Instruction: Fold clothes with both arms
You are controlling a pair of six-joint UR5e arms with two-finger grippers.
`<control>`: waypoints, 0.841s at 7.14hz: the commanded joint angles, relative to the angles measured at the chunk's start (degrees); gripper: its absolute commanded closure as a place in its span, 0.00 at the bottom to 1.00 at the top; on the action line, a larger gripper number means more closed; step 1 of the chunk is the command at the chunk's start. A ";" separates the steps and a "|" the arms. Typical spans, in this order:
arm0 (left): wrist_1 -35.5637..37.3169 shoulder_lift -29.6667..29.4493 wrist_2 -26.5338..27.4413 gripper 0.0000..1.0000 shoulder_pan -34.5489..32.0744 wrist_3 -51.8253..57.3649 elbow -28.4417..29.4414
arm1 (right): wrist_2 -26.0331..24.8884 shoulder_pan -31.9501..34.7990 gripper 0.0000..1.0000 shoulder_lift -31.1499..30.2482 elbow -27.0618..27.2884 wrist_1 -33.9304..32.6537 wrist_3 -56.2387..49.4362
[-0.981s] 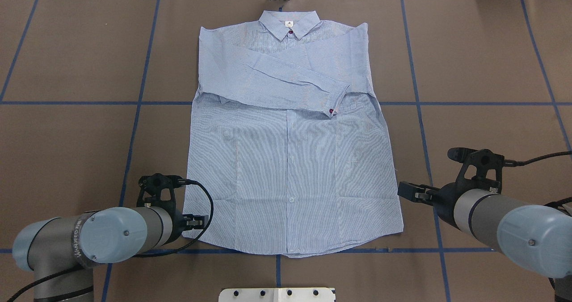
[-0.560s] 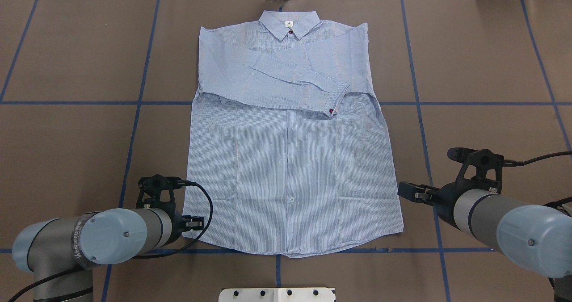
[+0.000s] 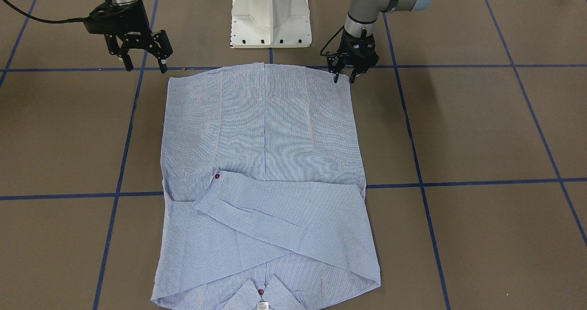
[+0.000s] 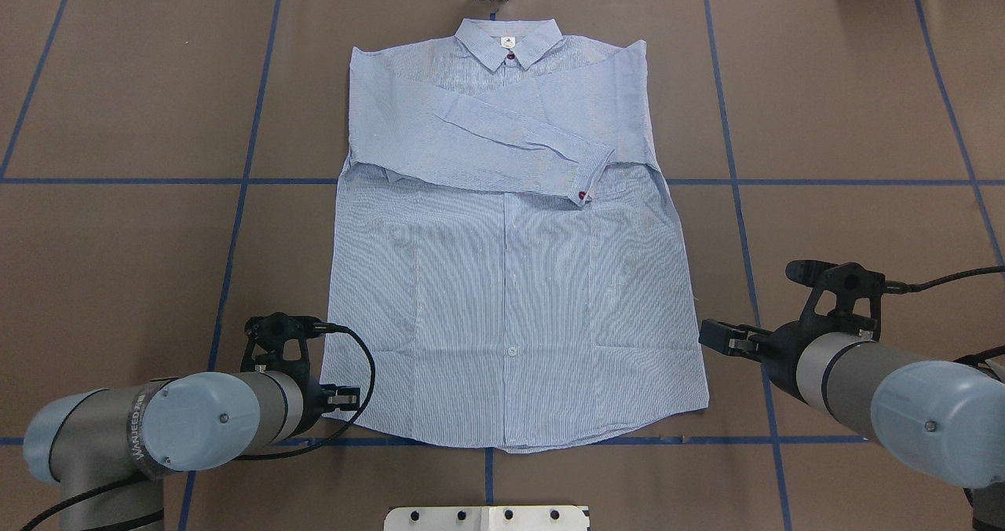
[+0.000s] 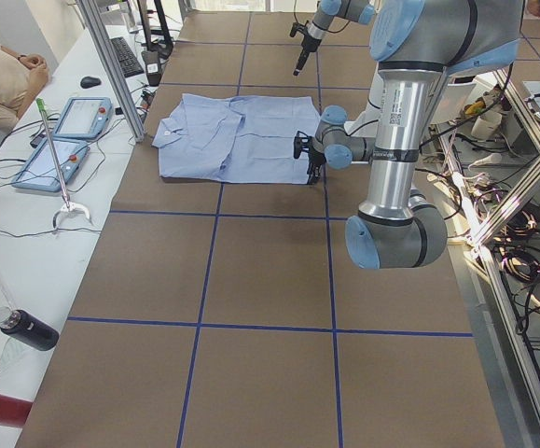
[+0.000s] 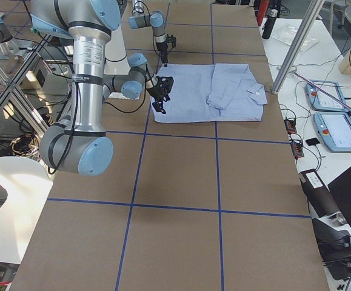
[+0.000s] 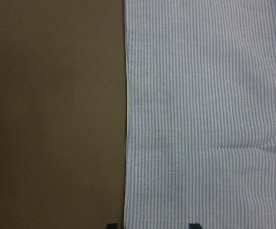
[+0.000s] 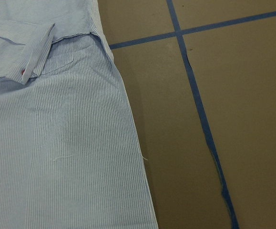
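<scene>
My left gripper [image 3: 344, 78], jaws open, has eased slightly back toward my base over the last second. It now straddles the side edge of the shirt [image 4: 510, 280] at the near hem corner. My right gripper [image 3: 146, 67], jaws wide open, has not moved and hangs just off the other hem corner, clear of the cloth. The shirt lies flat on the table [image 4: 118, 240], unchanged. Further out, the sleeves [image 4: 502, 134] are crossed over the chest, and the collar [image 4: 509, 42] lies farthest. Judgement: I am lining up the left pinch; the hem fold is not yet begun.
</scene>
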 commanded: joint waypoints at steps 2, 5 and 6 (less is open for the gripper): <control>0.08 -0.01 0.00 0.46 0.67 -0.01 0.02 | -0.01 -0.06 0.00 0.00 -0.10 0.01 0.00; 0.00 -0.01 -0.09 0.83 0.76 0.16 0.02 | -0.45 -0.15 0.00 0.00 -0.19 0.01 0.00; 0.08 -0.01 -0.09 1.00 0.76 0.25 -0.16 | -0.54 -0.15 0.00 0.00 -0.19 0.01 0.00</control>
